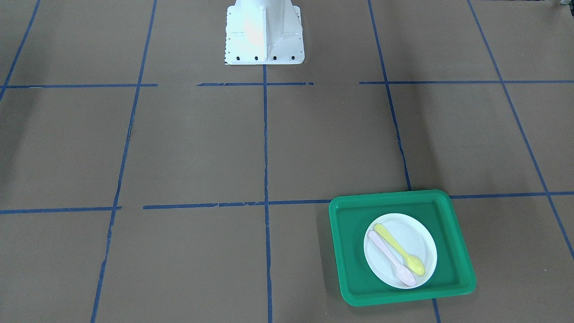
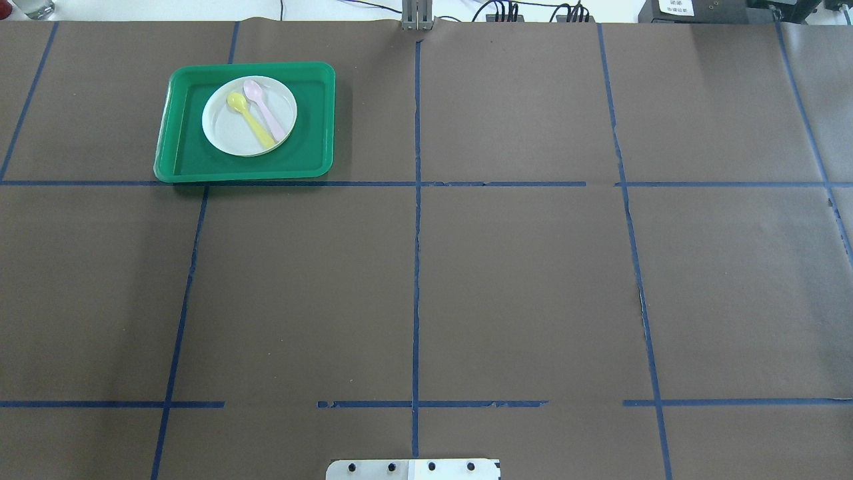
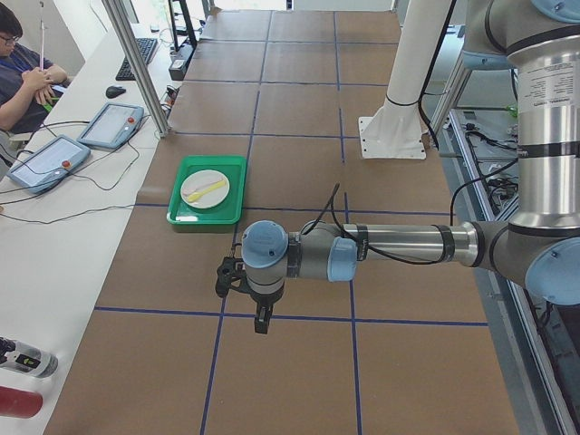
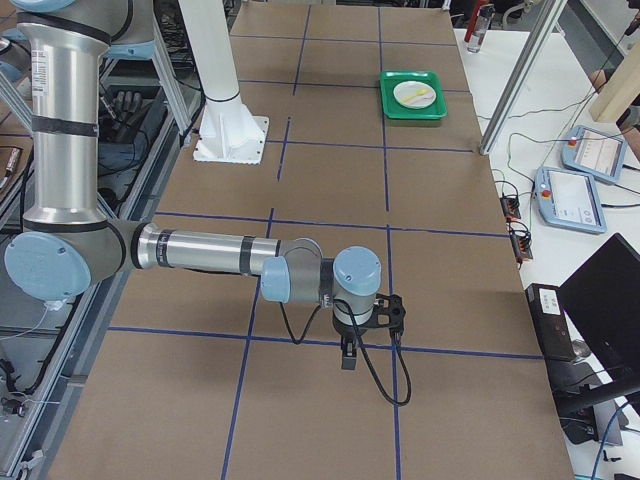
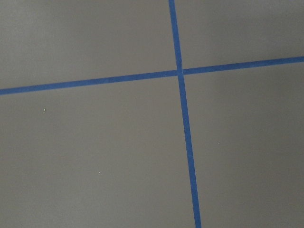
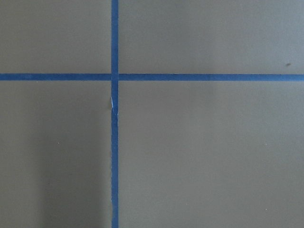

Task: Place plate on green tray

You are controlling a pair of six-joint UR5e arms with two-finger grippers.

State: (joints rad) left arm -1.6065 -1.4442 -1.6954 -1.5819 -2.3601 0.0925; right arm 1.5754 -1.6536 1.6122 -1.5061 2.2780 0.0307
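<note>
At the far left of the overhead view the green tray [image 2: 174, 157] sat flat on the counter [image 2: 533, 280], just behind a blue tape line [image 2: 373, 183], in the half that the left arm could cover. The plate [image 2: 223, 133] lay inside it, level on the tray floor and roughly centred, with green showing all round its rim, so it leaned on no wall and could not tip out; judged from that, the placing looked done. 2 spoons rested on the plate side by side, the yellow spoon [image 2: 252, 123] on the left and the pink spoon [image 2: 268, 115] just to its right, handles slanting toward the robot, both held in by the plate's raised rim. Further right the counter showed only brown paper and tape. In the side views the left arm [image 3: 399, 243] reached out low and level with its wrist turned down, near the tray but apart from it, and the right arm [image 4: 210, 250] did the same well apart from the tray. Each wrist camera saw only a tape crossing, so nothing appeared to hang beneath either. Whether the left jaws or the right jaws were released or clenched, I could not tell.
</note>
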